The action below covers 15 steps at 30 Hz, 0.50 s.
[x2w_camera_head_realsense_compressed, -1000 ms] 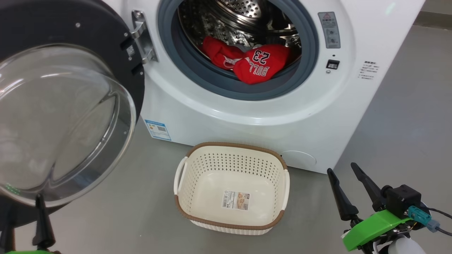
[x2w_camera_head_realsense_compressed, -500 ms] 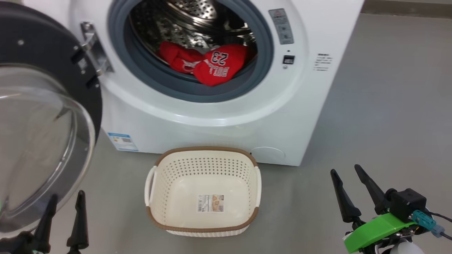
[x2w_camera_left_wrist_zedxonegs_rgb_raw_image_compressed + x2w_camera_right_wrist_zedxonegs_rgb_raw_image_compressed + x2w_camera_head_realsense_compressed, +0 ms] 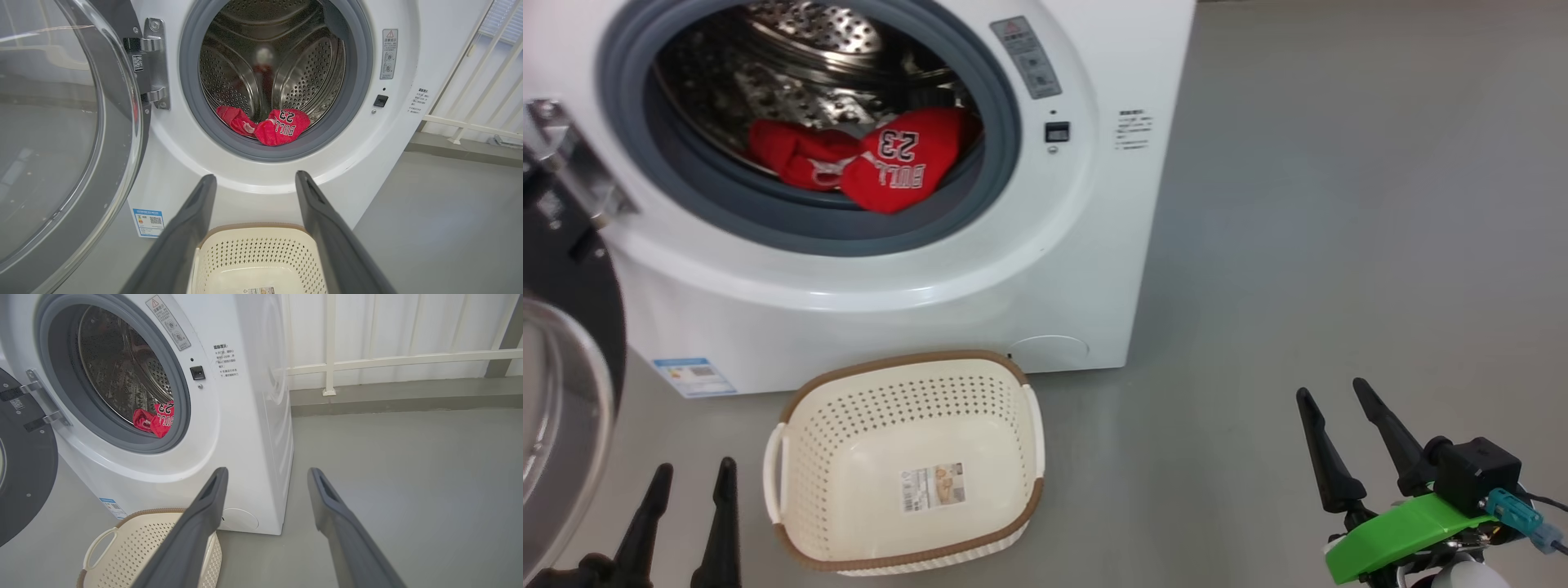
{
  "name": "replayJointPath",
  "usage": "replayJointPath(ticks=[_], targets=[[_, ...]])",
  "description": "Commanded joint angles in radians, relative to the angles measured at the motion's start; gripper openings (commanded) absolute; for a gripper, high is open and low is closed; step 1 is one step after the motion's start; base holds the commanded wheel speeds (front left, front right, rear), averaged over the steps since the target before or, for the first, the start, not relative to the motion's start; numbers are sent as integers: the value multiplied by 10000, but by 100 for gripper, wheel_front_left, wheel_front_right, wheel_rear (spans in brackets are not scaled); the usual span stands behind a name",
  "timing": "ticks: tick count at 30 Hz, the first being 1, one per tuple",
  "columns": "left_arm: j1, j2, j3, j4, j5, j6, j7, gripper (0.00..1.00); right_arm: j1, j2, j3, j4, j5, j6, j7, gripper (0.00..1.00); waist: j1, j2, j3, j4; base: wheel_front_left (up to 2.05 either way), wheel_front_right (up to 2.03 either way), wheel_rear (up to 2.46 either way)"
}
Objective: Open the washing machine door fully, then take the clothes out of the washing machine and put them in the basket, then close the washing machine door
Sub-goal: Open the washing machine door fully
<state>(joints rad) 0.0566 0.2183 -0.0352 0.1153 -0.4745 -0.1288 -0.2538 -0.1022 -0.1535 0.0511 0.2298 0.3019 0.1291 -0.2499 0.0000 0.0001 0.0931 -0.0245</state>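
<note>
Head cam swung right, so everything slid left in frame. Clothes [image 3: 874, 159] lie low in the washing machine [image 3: 866, 282] drum, straight ahead of the left hand [image 3: 694, 465], likely nearer than the right hand [image 3: 1331, 389]. Both hands spread apart, empty.

- Big white boxy front-loading washing machine [image 3: 866, 302]: stood on the floor, at the back.
- Large round black-rimmed glass door [image 3: 572, 269]: hung swung out at the machine's left side.
- Bright red garments [image 3: 882, 159]: lay low in the perforated steel drum [image 3: 792, 65], just behind the opening.
- Small cream perforated plastic basket [image 3: 890, 408]: sat on the floor just before the machine, below the opening.
</note>
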Motion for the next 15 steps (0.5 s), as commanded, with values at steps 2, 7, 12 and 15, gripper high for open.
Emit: replayJointPath(ticks=[2, 7, 12, 15], targets=[[-173, 225, 298, -325, 118, -19, -80, 100, 10, -45, 174, -289, -49, 16, -118, 100, 0, -1, 59, -493, 0, 0, 0], [-159, 183, 133, -324, 121, -19, -80, 100, 101, -55, 59, -347, -55, 16, -118, 100, 0, -1, 43, -697, 0, 0, 0], [-133, 132, 64, -303, 103, -19, -80, 100, 192, -65, -34, -355, -52, 16, -118, 100, 0, -1, -56, -783, 0, 0, 0], [-119, 88, 32, -316, 93, -19, -80, 100, 236, -66, -72, -350, -58, 16, -118, 100, 0, -1, -102, -776, 0, 0, 0]])
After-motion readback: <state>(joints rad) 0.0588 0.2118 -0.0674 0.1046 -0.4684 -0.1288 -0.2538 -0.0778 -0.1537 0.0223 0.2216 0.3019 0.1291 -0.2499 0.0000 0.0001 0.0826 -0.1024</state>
